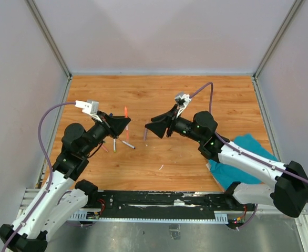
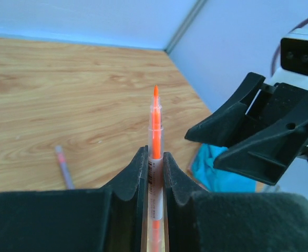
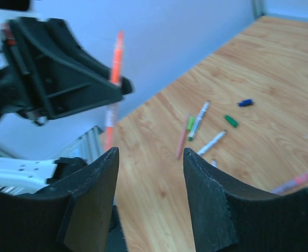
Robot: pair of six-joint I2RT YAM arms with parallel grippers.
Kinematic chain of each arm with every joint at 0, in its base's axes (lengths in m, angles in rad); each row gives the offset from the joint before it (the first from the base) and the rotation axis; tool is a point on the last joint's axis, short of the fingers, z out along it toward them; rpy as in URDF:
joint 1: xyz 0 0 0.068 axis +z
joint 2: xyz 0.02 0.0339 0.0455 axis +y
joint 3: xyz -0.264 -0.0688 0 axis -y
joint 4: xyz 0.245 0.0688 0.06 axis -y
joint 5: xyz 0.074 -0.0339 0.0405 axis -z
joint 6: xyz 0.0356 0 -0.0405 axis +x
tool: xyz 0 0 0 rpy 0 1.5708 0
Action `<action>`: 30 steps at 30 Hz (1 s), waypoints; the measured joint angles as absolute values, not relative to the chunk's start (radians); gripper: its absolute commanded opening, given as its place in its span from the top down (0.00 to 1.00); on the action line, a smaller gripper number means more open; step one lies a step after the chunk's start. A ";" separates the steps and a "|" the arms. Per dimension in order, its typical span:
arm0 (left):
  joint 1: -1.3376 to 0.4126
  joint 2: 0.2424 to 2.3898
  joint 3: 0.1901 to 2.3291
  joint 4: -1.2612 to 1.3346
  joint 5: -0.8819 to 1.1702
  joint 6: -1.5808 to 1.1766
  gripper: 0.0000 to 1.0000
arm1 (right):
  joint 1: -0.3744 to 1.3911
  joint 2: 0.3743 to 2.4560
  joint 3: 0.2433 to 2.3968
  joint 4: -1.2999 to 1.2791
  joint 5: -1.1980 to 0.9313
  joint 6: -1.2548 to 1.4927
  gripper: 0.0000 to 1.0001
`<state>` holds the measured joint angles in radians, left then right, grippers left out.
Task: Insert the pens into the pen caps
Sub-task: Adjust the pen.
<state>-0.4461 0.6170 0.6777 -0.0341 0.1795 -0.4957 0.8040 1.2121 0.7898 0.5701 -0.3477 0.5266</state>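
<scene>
On the left arm (image 1: 72,140) the jaws are clenched on an orange pen (image 2: 155,131), its bare tip raised above the worktop (image 1: 222,94), opposite the right arm (image 1: 204,126) with jaws released and empty; a blue cap (image 3: 245,103) and a green cap (image 3: 231,121) lie on the worktop.

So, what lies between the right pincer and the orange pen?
Nothing. In the top view only air above the table separates the open right pincer from the orange pen, which is held by the left pincer.
</scene>
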 measured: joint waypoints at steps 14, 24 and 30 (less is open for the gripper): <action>-0.536 0.613 0.639 0.171 0.256 -0.592 1.00 | 0.972 1.172 0.782 0.634 -0.362 0.622 0.53; -0.548 0.610 0.639 0.179 0.249 -0.604 1.00 | 0.978 1.230 0.830 0.634 -0.355 0.635 0.61; -0.553 0.603 0.632 0.179 0.248 -0.607 0.99 | 0.982 1.271 0.864 0.656 -0.355 0.651 0.66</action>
